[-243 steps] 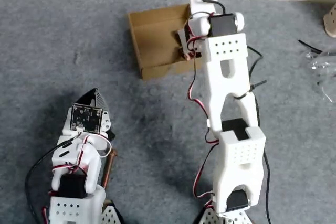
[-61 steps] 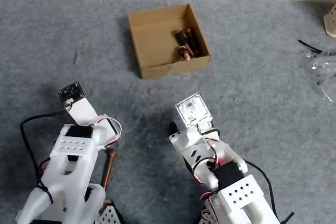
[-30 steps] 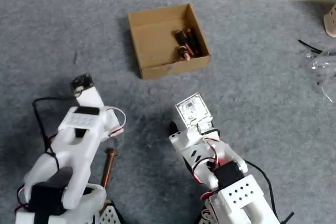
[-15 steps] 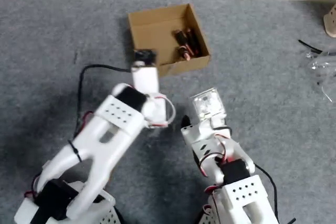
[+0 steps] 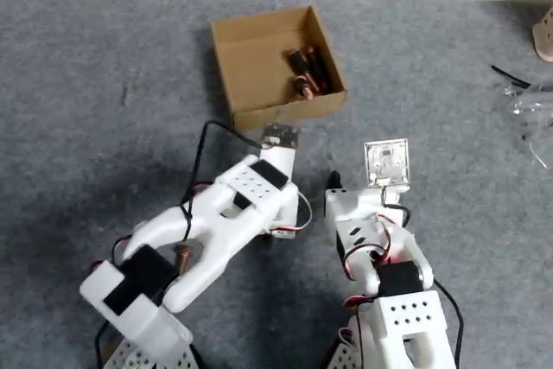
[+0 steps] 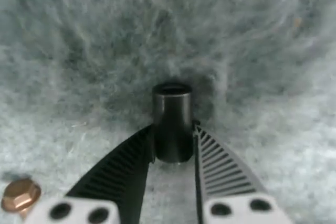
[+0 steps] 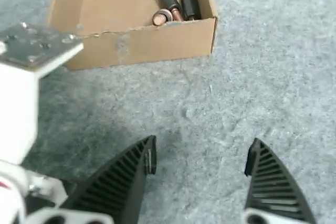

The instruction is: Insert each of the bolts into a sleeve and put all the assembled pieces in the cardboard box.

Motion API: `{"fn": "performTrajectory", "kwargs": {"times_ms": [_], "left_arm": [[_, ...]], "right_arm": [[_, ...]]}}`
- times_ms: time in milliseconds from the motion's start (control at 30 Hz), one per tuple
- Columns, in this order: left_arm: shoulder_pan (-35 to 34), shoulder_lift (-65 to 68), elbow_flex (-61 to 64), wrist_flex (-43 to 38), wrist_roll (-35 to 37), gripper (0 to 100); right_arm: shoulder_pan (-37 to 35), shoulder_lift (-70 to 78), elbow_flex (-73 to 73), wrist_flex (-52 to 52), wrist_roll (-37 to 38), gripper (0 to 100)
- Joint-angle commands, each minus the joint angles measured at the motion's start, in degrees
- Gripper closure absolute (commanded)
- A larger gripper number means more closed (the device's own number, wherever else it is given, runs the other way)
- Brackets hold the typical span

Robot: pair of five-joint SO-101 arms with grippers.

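The worktop (image 5: 86, 84) is covered with grey cloth that looks fuzzy and rough. The cardboard box (image 5: 251, 66) is made of brown paper board, dull and matt. The sleeve (image 6: 172, 121) is seen to be black, smooth and a little glossy. The bolt (image 6: 20, 195) is made of shiny copper-coloured metal. Black ribbed matt plastic is used for the fingers (image 6: 126, 166) of the left end effector (image 6: 173, 129) and of the right end effector (image 7: 202, 148). The left arm (image 5: 216, 222) and right arm (image 5: 406, 317) are built of smooth white plastic.
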Motion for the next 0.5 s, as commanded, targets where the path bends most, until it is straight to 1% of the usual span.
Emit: {"fn": "performTrajectory", "kwargs": {"times_ms": [0, 167, 267, 333, 467], "left_arm": [[0.2, 1.1, -2.8, -0.5, -0.4, 100], [0.1, 1.1, -5.4, -0.4, -0.4, 99], [0.1, 1.1, -6.0, -0.4, -0.4, 98], [0.1, 1.1, -6.0, 0.4, -0.3, 94], [0.0, 0.6, -6.3, 6.9, -0.1, 79]], "right_arm": [[0.8, -0.8, -0.7, -1.8, -0.6, 74.0], [0.7, -0.8, -0.7, -1.9, -0.6, 74.0], [-0.7, -0.8, -0.7, -1.9, -0.5, 74.0], [-1.4, -0.8, -0.7, -1.9, -0.5, 74.0], [-1.3, -0.8, -0.7, -1.9, -0.5, 74.0]]}}
